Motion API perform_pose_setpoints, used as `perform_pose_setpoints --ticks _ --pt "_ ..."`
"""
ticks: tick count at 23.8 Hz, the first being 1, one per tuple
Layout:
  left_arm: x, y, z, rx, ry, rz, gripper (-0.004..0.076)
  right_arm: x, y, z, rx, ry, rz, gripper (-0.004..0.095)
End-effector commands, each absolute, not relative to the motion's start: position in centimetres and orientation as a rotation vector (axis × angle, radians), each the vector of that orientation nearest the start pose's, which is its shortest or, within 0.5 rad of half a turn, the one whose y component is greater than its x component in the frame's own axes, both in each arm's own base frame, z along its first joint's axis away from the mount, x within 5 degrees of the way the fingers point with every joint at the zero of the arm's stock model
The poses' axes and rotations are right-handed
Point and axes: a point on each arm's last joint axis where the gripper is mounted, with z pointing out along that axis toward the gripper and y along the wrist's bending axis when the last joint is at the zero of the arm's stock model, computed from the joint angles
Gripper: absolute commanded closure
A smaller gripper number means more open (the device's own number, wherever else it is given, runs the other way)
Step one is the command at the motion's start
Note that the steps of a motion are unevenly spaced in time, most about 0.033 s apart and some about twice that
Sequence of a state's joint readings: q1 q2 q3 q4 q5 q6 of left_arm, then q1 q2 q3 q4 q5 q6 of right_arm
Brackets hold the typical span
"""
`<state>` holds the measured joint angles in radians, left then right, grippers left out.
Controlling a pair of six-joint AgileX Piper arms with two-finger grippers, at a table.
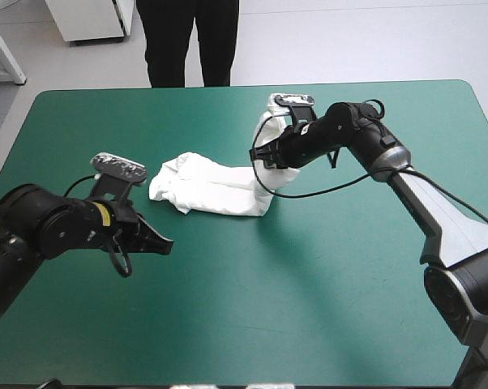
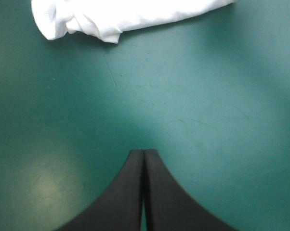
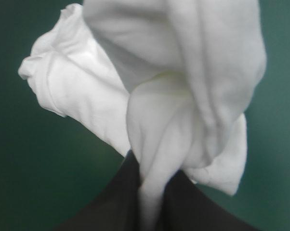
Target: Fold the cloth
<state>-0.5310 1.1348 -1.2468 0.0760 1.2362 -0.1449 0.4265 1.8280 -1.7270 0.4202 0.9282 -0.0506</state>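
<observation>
The white T-shirt (image 1: 211, 185) lies as a long rumpled roll across the middle of the teal-green table, and its right end is lifted off the cover. My right gripper (image 1: 264, 156) is shut on the T-shirt there; in the right wrist view the cloth (image 3: 183, 86) hangs in folds from between the black fingers (image 3: 121, 192). My left gripper (image 1: 164, 245) hovers high over the table, below and left of the T-shirt's near end, shut and holding nothing. In the left wrist view the T-shirt's end (image 2: 111, 17) lies well ahead of the fingertips (image 2: 144, 153).
Bare teal-green cover (image 1: 309, 308) stretches around the T-shirt on all sides, widest toward the table's near edge and right side.
</observation>
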Motion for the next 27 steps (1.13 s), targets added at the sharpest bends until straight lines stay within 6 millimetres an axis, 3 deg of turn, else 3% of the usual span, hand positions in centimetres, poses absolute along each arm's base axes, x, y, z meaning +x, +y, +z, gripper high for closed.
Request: perform_pose_setpoints --ticks 1,9,15,19,20,21,24,27 --pt "15.5 -8.6 40.7 0.47 2.509 -0.192 0.0734 36.0 21.4 36.7 -0.38 2.32 0.785 0.0925" --pt "13.3 -8.4 41.7 0.468 2.484 -0.356 0.0734 38.3 26.7 33.7 -0.431 2.346 0.896 0.0924" --pt "13.2 -8.5 41.7 0.47 2.488 -0.384 0.0734 39.2 30.9 32.1 -0.52 2.348 0.971 0.0882" --pt "13.1 -8.6 41.7 0.468 2.49 -0.395 0.0734 38.7 32.0 32.8 -0.598 2.359 1.019 0.0542" --pt "13.1 -8.6 41.7 0.468 2.491 -0.402 0.0734 38.6 31.9 33.6 -0.606 2.347 1.014 0.0376" --pt "13.1 -8.7 41.7 0.469 2.492 -0.411 0.0734 38.5 31.8 34.1 -0.603 2.345 1.006 0.033" --pt "12.9 -8.9 41.7 0.467 2.497 -0.447 0.0734 38.2 31.1 36.2 -0.618 2.34 0.936 0.0349" --pt "12.9 -8.9 41.7 0.46 2.5 -0.456 0.0734 38.0 30.3 37.0 -0.644 2.375 0.819 0.036"
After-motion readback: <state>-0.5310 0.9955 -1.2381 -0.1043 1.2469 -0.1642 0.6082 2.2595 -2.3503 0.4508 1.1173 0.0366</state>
